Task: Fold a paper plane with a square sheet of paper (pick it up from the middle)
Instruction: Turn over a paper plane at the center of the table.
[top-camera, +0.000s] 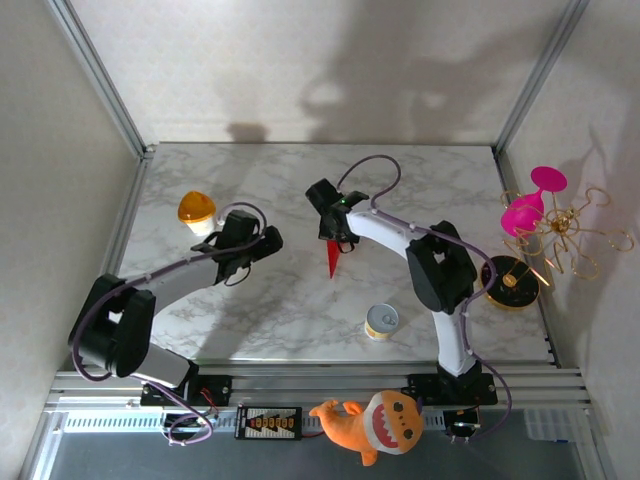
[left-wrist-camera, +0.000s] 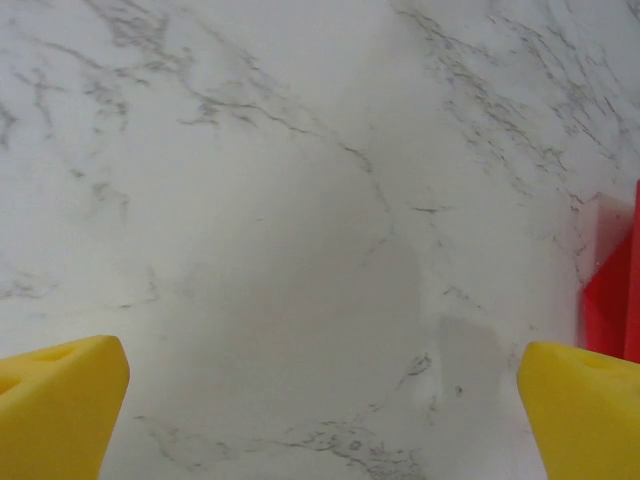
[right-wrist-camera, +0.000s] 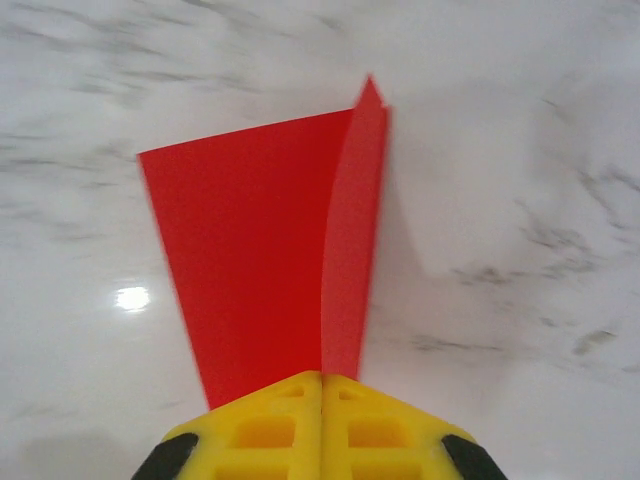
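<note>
The red paper plane is a narrow folded dart near the middle of the marble table, its tip pointing toward the near edge. My right gripper is shut on it. In the right wrist view the yellow fingers meet at the gripper, pinching the centre crease of the paper plane, with one wing spread left. My left gripper hovers to the left of the plane. Its yellow fingers stand wide apart, so the left gripper is open over bare marble, with the paper plane's edge at the right.
A small yellow tin sits near the front, right of centre. An orange-topped object stands behind the left arm. A pink glass and a gold wire ornament stand at the right edge. An orange shark plush lies on the front rail.
</note>
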